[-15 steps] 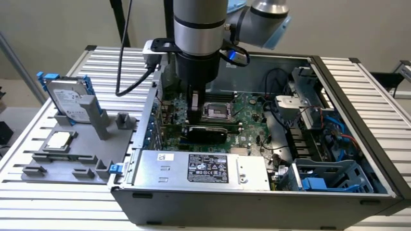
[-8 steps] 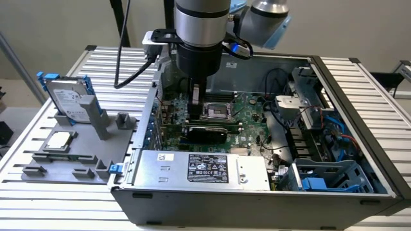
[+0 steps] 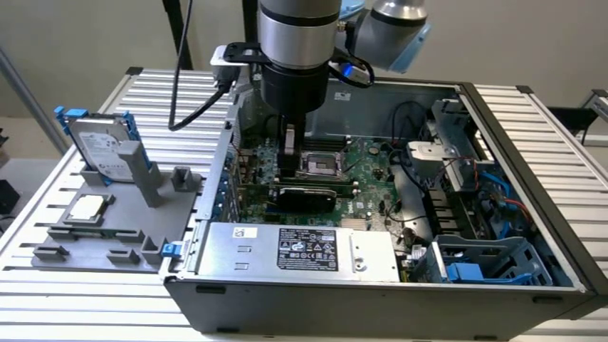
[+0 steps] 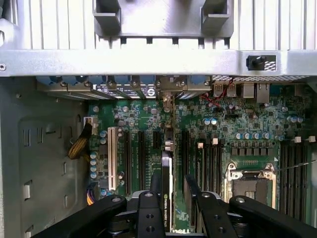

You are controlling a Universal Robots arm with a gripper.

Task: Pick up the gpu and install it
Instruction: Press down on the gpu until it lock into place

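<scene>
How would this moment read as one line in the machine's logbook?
gripper: straddling gpu | gpu: upright on edge over motherboard slots | place: inside computer case

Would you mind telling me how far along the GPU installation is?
Done: the gpu is off the gray tray and standing edge-on over the motherboard slots. In hand: the gripper straddles it. Left: whether it is fully seated cannot be told.

"NVIDIA" reads on the gpu (image 4: 166, 198) edge.

Silver-grey arm (image 3: 296, 28), black end effector (image 4: 171, 198)
</scene>
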